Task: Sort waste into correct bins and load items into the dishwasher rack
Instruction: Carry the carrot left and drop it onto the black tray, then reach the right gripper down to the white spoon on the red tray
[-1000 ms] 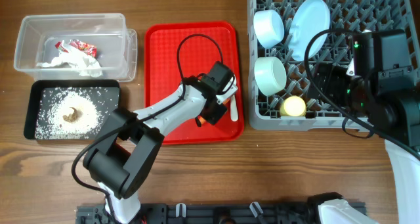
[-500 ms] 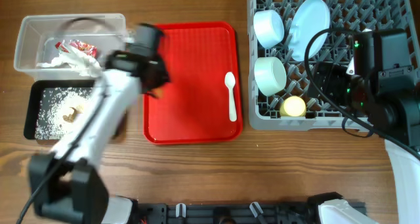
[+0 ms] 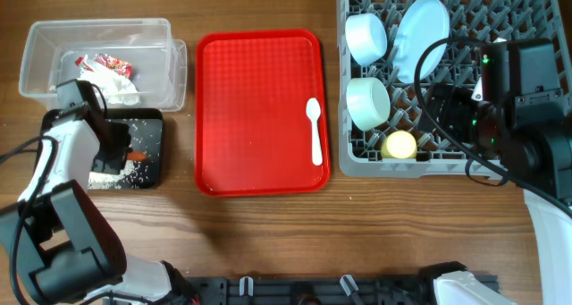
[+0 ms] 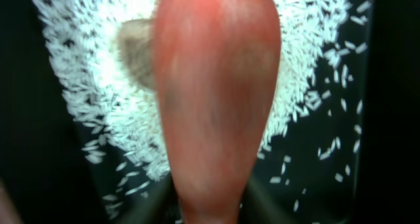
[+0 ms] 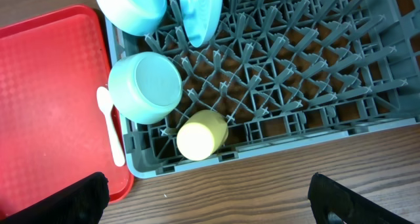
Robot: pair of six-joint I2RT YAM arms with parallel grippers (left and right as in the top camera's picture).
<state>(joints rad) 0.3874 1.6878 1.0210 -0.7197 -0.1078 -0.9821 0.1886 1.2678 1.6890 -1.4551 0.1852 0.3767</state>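
Observation:
My left gripper [image 4: 210, 207] is opening to release the orange carrot [image 4: 216, 99] over the black tray [image 4: 387, 119], above a ring of white rice grains [image 4: 98, 86] and a brownish scrap [image 4: 134, 50]. In the overhead view the carrot [image 3: 136, 155] shows over the black tray [image 3: 152, 175]. The clear tub [image 3: 36, 37] holds the red wrapper [image 3: 112, 65] and white tissue [image 3: 121, 90]. The white spoon [image 3: 315, 131] lies on the red tray [image 3: 259, 108]. The grey rack [image 3: 500, 10] holds two bowls [image 3: 366, 37] [image 3: 367, 101], the plate [image 3: 422, 37] and the yellow cup [image 3: 399, 145]. My right gripper [image 5: 213, 201] is open and empty above the rack's front edge.
The right arm [image 3: 523, 81] hangs over the right side of the rack. The right wrist view shows the rack [image 5: 315, 73], the cup [image 5: 200, 137], a bowl [image 5: 144, 86] and the spoon [image 5: 111, 129]. Bare wood table lies in front.
My left gripper has carried the carrot from the right part of the red tray leftward to over the black tray. The right arm has not moved.

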